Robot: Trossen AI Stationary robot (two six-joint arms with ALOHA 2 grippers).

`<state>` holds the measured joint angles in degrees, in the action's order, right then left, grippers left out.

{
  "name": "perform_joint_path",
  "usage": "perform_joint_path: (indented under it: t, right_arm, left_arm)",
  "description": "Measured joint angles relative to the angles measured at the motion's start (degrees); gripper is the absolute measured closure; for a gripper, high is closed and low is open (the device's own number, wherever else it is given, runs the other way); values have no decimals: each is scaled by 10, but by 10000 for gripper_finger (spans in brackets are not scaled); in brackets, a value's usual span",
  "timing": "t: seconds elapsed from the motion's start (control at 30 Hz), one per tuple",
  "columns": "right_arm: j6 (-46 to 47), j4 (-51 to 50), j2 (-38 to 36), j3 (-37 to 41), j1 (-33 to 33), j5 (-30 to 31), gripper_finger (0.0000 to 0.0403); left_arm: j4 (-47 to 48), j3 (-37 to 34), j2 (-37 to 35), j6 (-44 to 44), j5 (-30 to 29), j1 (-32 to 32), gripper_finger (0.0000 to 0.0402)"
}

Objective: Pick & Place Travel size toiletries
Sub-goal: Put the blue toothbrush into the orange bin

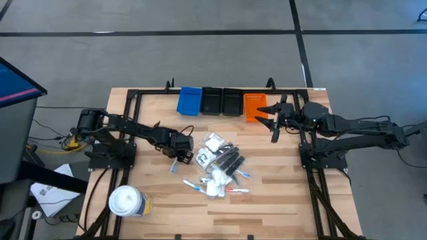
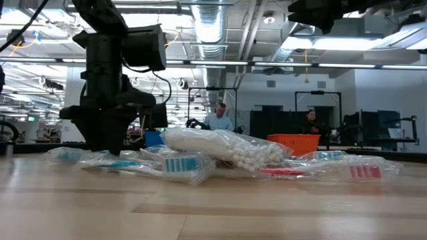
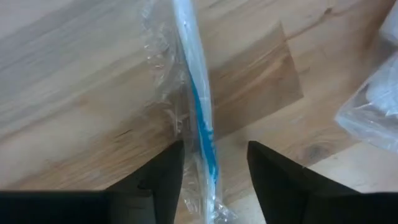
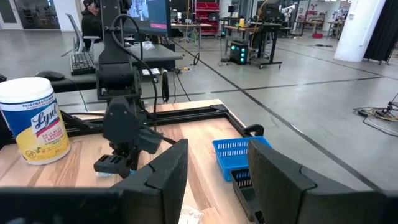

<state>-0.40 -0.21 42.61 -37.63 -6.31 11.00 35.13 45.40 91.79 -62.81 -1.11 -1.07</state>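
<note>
On the desk [image 1: 267, 193], a wrapped blue-and-white toothbrush [image 3: 198, 112] is straddled, not yet gripped, by the left gripper's [image 1: 177, 158] parted jaws at the edge of the travel size toiletries [image 1: 220, 167]. Farther off, the right gripper [image 1: 277, 120], jaws wide and empty, is held above the orange bin [image 1: 253, 105]; sorting appears barely begun.
</note>
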Motion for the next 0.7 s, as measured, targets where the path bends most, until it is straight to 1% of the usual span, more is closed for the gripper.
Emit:
perform_joint_path:
  t: [0.1,0.17,0.23,0.27,0.3,0.37,0.5,0.57,0.7]
  right_arm:
    - [0,0,0,0,0,0,244]
    - [0,0,0,0,0,0,244]
    - [0,-1,0,0,0,0,244]
    - [0,-2,0,0,0,0,244]
    - [0,-2,0,0,0,0,244]
    - [0,-2,0,0,0,0,244]
    - [0,-2,0,0,0,-3,244]
    - [8,-2,0,0,1,-4,243]
    - [19,-1,0,0,0,-4,228]
  left_arm:
    - [4,-1,0,0,4,-11,273]
    - [7,-1,0,7,4,-13,314]
    - [7,-2,1,16,5,-15,364]
    - [5,-2,1,21,6,-17,380]
    - [3,-1,0,23,8,-20,385]
    - [-2,-4,-8,37,4,-21,381]
    - [-6,-2,-57,55,-34,-11,383]
    - [-8,-1,-91,58,-70,0,391]
    - [-32,6,-170,64,-190,34,390]
